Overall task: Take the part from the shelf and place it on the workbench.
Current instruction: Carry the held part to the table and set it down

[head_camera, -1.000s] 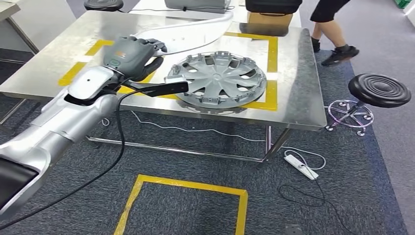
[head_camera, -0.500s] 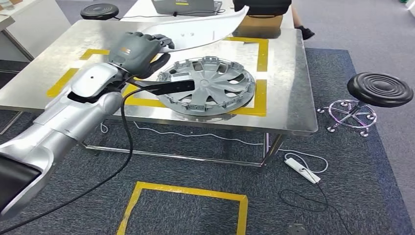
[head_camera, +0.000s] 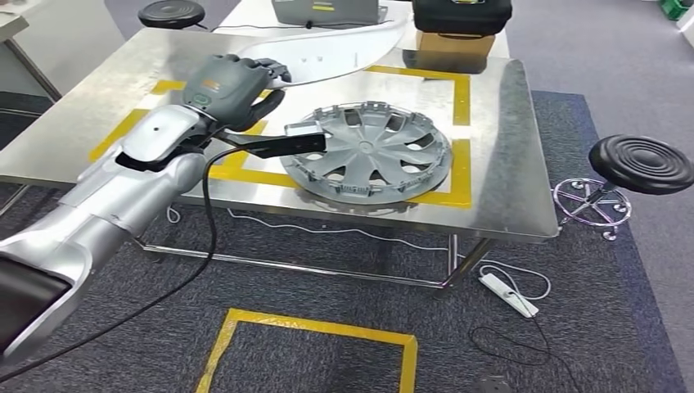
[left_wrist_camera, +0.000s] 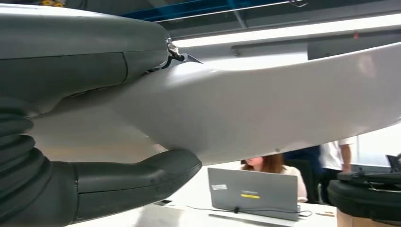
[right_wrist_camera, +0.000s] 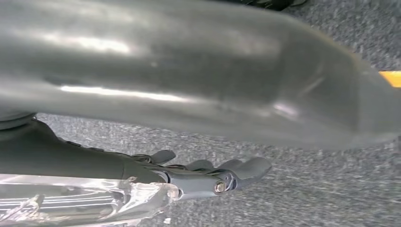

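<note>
My left hand (head_camera: 233, 86) grips one end of a long, curved white part (head_camera: 327, 51), which reaches out over the far side of the steel workbench (head_camera: 507, 164). In the left wrist view the white part (left_wrist_camera: 265, 104) runs across the picture, clamped between the dark fingers above and the thick thumb (left_wrist_camera: 132, 182) below. My right hand (right_wrist_camera: 213, 175) hangs over the grey carpet with its fingers stretched out and nothing between them.
A silver wheel cover (head_camera: 368, 151) lies inside the yellow tape rectangle (head_camera: 458, 106) on the bench. A black case (head_camera: 461, 16) on a cardboard box (head_camera: 454, 41) and a laptop (head_camera: 327, 10) stand at the back. A black stool (head_camera: 642, 164) stands to the right, a power strip (head_camera: 509, 295) lies under the bench, and a person (left_wrist_camera: 272, 165) sits behind the laptop.
The whole view has shifted, so the camera moved. My left hand still holds the white part over the bench. The person walking at the back right has left the view.
</note>
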Controlling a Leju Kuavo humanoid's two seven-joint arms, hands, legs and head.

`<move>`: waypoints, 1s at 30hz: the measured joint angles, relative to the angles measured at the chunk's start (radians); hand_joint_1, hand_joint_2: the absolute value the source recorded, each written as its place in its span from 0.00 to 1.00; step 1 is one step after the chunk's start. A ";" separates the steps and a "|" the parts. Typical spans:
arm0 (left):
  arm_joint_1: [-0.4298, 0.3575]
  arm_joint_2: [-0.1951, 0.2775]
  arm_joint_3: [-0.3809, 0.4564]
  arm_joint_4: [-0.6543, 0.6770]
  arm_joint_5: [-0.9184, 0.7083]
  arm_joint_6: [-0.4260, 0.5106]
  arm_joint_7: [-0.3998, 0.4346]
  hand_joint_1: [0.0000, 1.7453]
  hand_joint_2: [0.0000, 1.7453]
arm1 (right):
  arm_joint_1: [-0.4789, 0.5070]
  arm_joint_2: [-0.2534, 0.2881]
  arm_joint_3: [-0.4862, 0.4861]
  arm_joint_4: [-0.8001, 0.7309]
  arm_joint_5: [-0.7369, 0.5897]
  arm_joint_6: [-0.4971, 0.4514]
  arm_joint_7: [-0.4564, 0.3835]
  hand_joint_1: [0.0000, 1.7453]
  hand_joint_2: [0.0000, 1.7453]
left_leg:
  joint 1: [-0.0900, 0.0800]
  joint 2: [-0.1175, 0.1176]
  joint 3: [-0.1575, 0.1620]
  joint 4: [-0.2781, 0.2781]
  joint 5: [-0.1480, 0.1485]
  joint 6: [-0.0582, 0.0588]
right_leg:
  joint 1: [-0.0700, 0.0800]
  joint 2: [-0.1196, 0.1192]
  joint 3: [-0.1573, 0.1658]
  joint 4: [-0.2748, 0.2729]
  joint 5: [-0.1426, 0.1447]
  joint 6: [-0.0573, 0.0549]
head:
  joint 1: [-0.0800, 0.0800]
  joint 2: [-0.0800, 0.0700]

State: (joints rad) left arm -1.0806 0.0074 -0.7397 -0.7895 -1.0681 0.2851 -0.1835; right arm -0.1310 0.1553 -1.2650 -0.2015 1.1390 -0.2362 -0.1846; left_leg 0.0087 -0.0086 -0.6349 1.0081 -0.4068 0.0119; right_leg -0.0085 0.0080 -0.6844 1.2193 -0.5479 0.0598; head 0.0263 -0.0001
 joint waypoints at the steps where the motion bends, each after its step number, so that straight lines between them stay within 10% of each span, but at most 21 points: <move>1: 0.001 0.000 -0.001 0.000 0.000 0.000 0.000 1.00 1.00 | 0.000 0.000 0.000 0.000 0.000 0.000 0.000 0.00 0.00 | -0.002 -0.001 0.005 0.000 -0.004 0.002 | 0.000 0.000 -0.039 0.063 -0.016 0.000 | 0.001 0.000; 3: 0.004 -0.001 -0.001 0.001 0.000 0.000 0.000 1.00 1.00 | 0.002 0.000 0.000 0.000 -0.001 0.001 0.000 0.00 0.00 | -0.004 -0.002 0.017 0.000 -0.014 0.002 | 0.001 0.000 -0.077 0.092 0.009 -0.003 | 0.001 0.000; 6: 0.003 -0.002 -0.001 0.002 0.000 0.000 0.000 1.00 1.00 | 0.004 0.000 0.000 0.000 0.000 0.002 0.000 0.00 0.00 | -0.007 -0.004 0.042 0.000 -0.032 -0.003 | 0.004 0.000 -0.010 -0.092 0.131 -0.017 | 0.001 0.000; 8: 0.001 -0.002 -0.001 0.002 0.000 -0.001 0.000 1.00 1.00 | 0.003 0.000 0.000 0.000 0.000 0.003 0.000 0.00 0.00 | -0.009 -0.006 0.049 0.000 -0.042 -0.011 | 0.009 -0.001 0.033 -0.181 0.157 -0.023 | 0.001 0.000; 13: 0.000 -0.001 0.001 0.001 0.000 -0.001 0.000 1.00 1.00 | 0.004 0.000 0.000 0.000 0.001 0.004 0.001 0.00 0.00 | -0.008 -0.005 0.044 0.024 -0.066 -0.039 | 0.004 -0.001 0.058 -0.206 0.145 -0.042 | -0.005 0.000; 18: 0.006 0.000 -0.001 0.002 0.000 -0.003 0.000 1.00 1.00 | 0.003 -0.001 0.000 0.000 0.000 0.004 0.000 0.00 0.00 | -0.004 -0.004 -0.107 0.265 -0.135 -0.055 | -0.001 -0.001 0.082 -0.210 0.126 -0.051 | -0.011 0.000; 23: 0.003 0.000 0.000 0.002 0.000 -0.005 0.000 1.00 1.00 | 0.003 -0.001 0.000 0.000 -0.002 0.006 -0.001 0.00 0.00 | 0.002 0.003 -0.022 0.022 0.025 -0.055 | -0.002 0.005 0.105 -0.201 0.096 -0.030 | -0.012 0.000; 30: 0.002 -0.001 0.000 0.002 -0.001 -0.009 0.002 1.00 1.00 | 0.003 -0.002 0.000 0.000 -0.005 0.005 -0.006 0.00 0.00 | 0.003 0.000 0.003 -0.007 0.003 -0.008 | -0.001 0.000 0.068 -0.113 0.035 -0.004 | -0.001 0.000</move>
State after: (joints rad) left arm -1.0783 0.0066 -0.7393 -0.7877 -1.0689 0.2756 -0.1815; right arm -0.1283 0.1537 -1.2652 -0.2014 1.1341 -0.2311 -0.1906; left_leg 0.0115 -0.0085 -0.6318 1.0015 -0.4036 0.0041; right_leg -0.0092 0.0081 -0.6163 1.1058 -0.5132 0.0556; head 0.0249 0.0000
